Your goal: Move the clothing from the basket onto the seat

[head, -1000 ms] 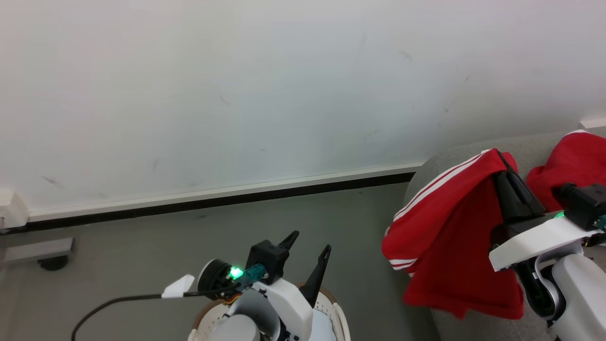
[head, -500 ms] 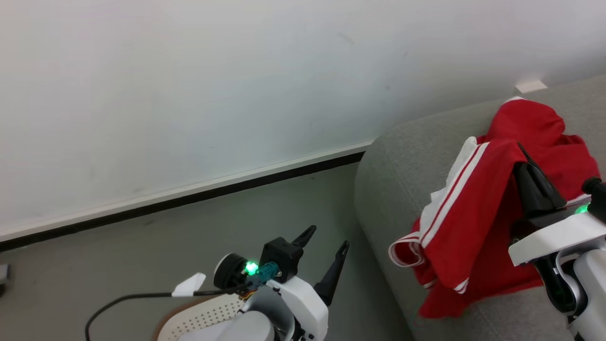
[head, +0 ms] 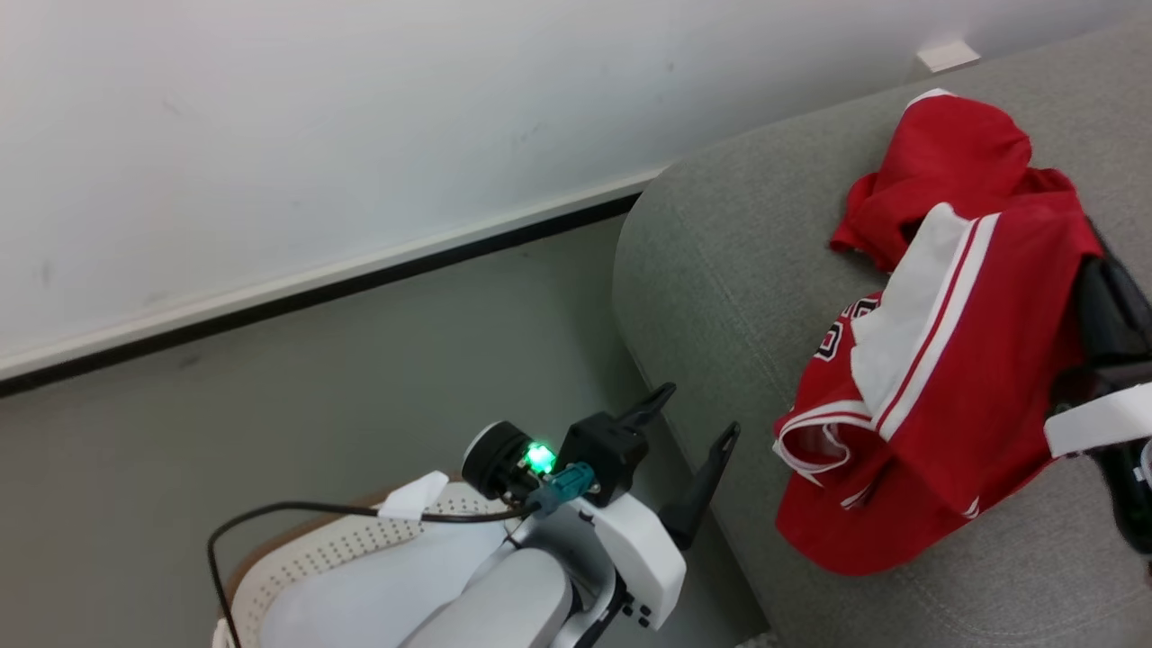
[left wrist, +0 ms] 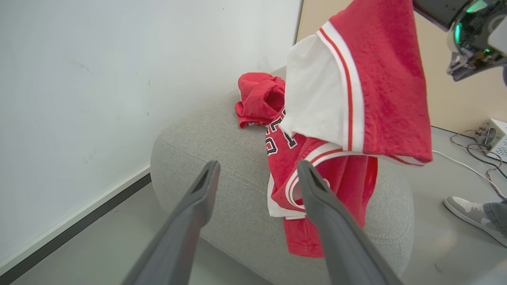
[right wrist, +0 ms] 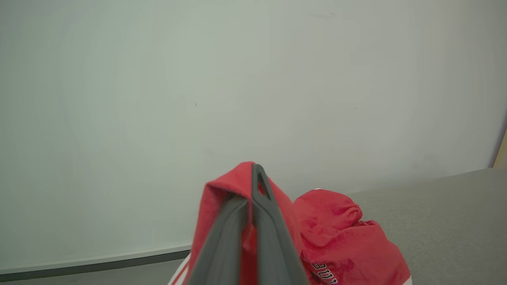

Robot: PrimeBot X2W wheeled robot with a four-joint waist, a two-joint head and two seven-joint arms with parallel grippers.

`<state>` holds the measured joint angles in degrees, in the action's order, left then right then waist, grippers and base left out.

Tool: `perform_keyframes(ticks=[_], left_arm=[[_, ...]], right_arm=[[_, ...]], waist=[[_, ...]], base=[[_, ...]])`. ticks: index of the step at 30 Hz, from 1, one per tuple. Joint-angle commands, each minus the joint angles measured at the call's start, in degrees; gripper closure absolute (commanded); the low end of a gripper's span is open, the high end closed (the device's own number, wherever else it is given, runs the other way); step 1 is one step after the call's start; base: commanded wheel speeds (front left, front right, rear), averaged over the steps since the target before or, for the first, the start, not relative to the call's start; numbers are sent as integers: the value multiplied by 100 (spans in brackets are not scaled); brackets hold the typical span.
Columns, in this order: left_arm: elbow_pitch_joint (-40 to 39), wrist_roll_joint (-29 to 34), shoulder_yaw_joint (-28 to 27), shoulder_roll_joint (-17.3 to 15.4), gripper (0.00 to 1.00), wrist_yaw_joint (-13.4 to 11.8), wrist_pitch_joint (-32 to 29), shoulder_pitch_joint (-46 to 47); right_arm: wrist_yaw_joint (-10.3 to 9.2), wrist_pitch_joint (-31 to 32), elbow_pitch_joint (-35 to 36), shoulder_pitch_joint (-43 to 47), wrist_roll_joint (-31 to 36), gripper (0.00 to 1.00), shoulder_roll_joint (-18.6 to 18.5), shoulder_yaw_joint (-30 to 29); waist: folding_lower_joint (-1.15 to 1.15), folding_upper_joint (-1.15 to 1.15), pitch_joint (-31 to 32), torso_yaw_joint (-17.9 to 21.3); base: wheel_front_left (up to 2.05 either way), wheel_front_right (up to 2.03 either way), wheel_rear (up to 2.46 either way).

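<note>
1. We find the right gripper (right wrist: 255, 176) clamped on the red clothing (head: 954, 378). Its top is lifted and its lower part rests on the seat (head: 720, 270).
2. A second red garment (head: 945, 153) lies crumpled on the seat, just behind.
3. The left gripper (head: 697, 412) is spread wide and empty beside the seat, with the basket (head: 306, 562) under its arm.

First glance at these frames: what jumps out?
The bright red jersey grabs the eye first: it hangs from the shut right gripper, its lower part draped on the grey sofa at right. A second red garment lies crumpled behind it on the sofa. At bottom centre, the open left gripper sits empty near the white basket.
</note>
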<state>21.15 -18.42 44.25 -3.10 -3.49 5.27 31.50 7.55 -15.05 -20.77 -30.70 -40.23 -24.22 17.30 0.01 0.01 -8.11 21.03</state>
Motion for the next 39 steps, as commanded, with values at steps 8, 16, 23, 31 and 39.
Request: perform_keyframes(ticks=[8,16,23,31,39], left_arm=[[-93,198,226,-2,0,93,-84,774],[-249,88,468,13,0,-13,-15,1288],[-218,-31,695,11,0,-159,46,1477],[2,-187,676,0,0,-256,150,1432],[178,-401,358,-234,0,-478,493,1088]], right_arm=[[-13,18,-460,-1341,-34,100,-444,-625],[-13,23,-1659,-3148,437,100,-978,-1931],[-13,-11,-2944,-3475,1500,100,-1241,-2727],[-13,-16,-3580,-2515,2195,0,-759,-3639],[-14,-17,-2633,-1502,2647,0,-163,-3703]], waist=[[-1,-1,-1283,-749],[-1,-1,-2079,-1233],[-1,-1,-2368,-1407],[-1,-1,-2308,-1308],[-1,-1,-1838,-1120]], base=[[0,0,0],[0,0,0],[0,0,0],[0,0,0],[0,0,0]])
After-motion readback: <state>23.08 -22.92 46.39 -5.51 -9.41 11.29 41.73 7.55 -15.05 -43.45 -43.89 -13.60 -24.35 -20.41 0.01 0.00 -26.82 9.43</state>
